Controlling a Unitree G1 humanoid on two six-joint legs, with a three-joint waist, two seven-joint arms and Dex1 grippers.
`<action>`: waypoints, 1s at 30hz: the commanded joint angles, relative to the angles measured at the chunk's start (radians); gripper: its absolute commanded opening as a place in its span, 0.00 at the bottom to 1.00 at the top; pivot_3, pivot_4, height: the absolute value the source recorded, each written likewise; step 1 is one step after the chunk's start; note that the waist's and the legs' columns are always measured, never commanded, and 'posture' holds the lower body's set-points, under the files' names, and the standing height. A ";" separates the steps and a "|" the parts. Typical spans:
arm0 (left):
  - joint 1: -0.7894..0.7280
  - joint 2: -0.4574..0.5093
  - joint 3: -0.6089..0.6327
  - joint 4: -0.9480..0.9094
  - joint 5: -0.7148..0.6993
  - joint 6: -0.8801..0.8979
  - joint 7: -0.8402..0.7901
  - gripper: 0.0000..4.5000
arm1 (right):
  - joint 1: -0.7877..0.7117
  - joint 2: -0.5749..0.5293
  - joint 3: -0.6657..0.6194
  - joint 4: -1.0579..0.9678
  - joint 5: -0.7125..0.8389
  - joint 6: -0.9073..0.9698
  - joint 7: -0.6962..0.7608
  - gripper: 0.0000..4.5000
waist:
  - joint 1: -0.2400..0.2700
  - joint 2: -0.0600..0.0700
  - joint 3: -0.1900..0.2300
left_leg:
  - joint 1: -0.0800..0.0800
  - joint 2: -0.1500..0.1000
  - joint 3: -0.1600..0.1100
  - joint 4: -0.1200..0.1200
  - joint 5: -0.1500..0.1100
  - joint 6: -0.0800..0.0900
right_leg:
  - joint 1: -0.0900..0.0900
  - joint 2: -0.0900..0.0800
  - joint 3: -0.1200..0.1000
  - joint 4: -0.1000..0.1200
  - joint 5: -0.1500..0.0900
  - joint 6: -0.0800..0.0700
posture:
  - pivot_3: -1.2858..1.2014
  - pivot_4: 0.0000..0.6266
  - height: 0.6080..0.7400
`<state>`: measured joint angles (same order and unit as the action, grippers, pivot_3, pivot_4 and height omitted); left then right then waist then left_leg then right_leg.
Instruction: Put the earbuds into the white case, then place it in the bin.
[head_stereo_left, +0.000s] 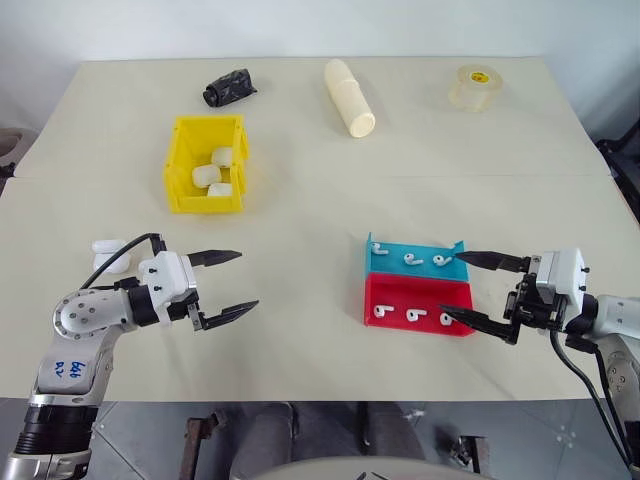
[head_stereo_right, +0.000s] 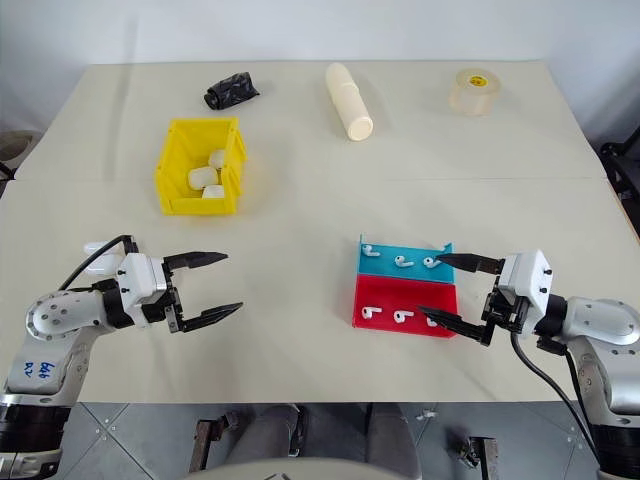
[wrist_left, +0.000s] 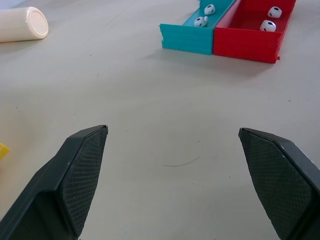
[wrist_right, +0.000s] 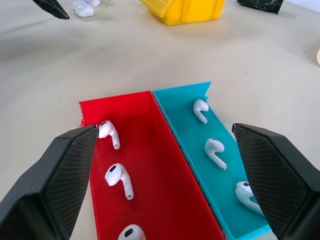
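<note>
In the eye views, three earbuds are seen in the blue tray and three in the red tray. None is judged packed yet. The white case, small and glossy, lies on the desk just behind the left gripper, which is spread wide and empty. White cases already lie in the yellow bin.

In the left wrist view, bare desk is seen between the wide fingers.

In the right wrist view, the right gripper is spread wide around both trays, nothing held.
</note>
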<state>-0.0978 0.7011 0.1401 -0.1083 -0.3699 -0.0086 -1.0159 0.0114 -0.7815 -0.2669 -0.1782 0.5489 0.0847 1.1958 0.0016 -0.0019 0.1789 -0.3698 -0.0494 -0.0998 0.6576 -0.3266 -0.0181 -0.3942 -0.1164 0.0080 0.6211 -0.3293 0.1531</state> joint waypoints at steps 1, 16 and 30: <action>-0.002 0.001 0.032 -0.014 -0.018 -0.017 0.005 0.99 | -0.010 0.000 -0.020 0.000 0.003 -0.029 0.007 1.00 | 0.000 0.000 0.000 | 0.000 0.000 0.000 0.000 0.000 0.000 | 0.000 0.000 0.000 0.000 0.000 0.000 | 0.52 0.24 1.00; 0.406 -0.231 0.430 -0.301 -0.098 0.183 0.477 0.99 | -0.159 0.198 0.214 -0.132 -0.002 -0.164 0.036 1.00 | 0.000 0.000 0.000 | 0.000 0.002 0.000 0.000 -0.001 -0.001 | -0.001 0.001 0.000 -0.001 0.000 0.000 | 0.52 0.24 1.00; 0.492 -0.266 0.479 -0.607 -0.244 0.728 0.842 0.99 | -0.114 0.142 0.216 -0.144 0.075 -0.085 0.063 1.00 | 0.023 -0.002 0.000 | 0.000 0.002 -0.001 0.004 -0.003 0.000 | 0.002 0.001 0.000 0.000 0.000 -0.001 | 0.52 0.24 1.00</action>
<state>0.4128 0.4171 0.6072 -0.6398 -0.5625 0.6229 -0.2316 -0.1128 -0.6207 -0.0200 -0.2771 0.5824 -0.0309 1.2482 0.0250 -0.0038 0.1788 -0.3699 -0.0478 -0.1009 0.6616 -0.3294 -0.0184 -0.3924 -0.1153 0.0081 0.6208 -0.3296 0.1520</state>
